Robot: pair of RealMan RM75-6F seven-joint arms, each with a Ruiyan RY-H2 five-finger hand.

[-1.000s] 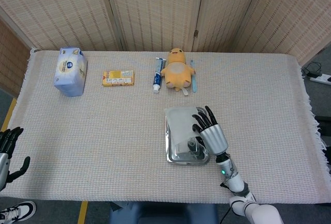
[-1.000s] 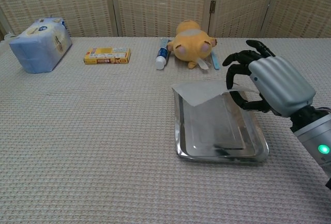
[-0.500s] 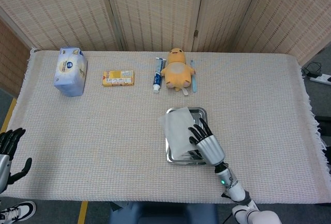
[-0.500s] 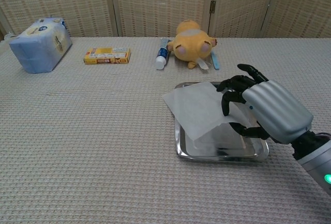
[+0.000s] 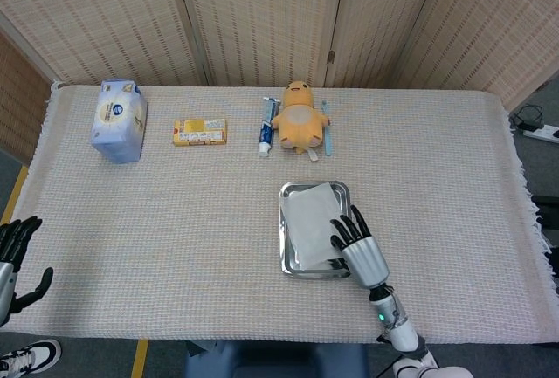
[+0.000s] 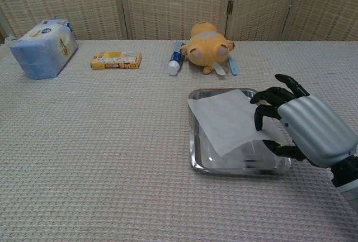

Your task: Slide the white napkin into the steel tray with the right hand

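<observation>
The steel tray (image 5: pixel 344 191) (image 6: pixel 193 141) sits on the table in front of the plush toy. Inside it lies the white napkin (image 5: pixel 309 217) (image 6: pixel 230 117), its far edge on the tray's rim and its near right corner lifted off the tray floor. My right hand (image 5: pixel 361 247) (image 6: pixel 307 129) is at the tray's right side. Its dark fingertips (image 6: pixel 261 114) lie over the napkin's right edge with the thumb below, so it holds that edge. My left hand (image 5: pixel 15 254) hangs off the table's near left corner, fingers apart, holding nothing.
Along the far side lie a blue tissue pack (image 5: pixel 119 119) (image 6: pixel 43 47), a yellow box (image 5: pixel 199 131) (image 6: pixel 116 60), a toothpaste tube (image 5: pixel 265 127) (image 6: pixel 175 57), a yellow plush toy (image 5: pixel 300 116) (image 6: pixel 208 44) and a blue toothbrush (image 5: pixel 327 129) (image 6: pixel 231 65).
My right hand has drawn back toward me and to the right, pulling the napkin with it. The napkin, which overhung the tray's left rim, now lies within the tray.
</observation>
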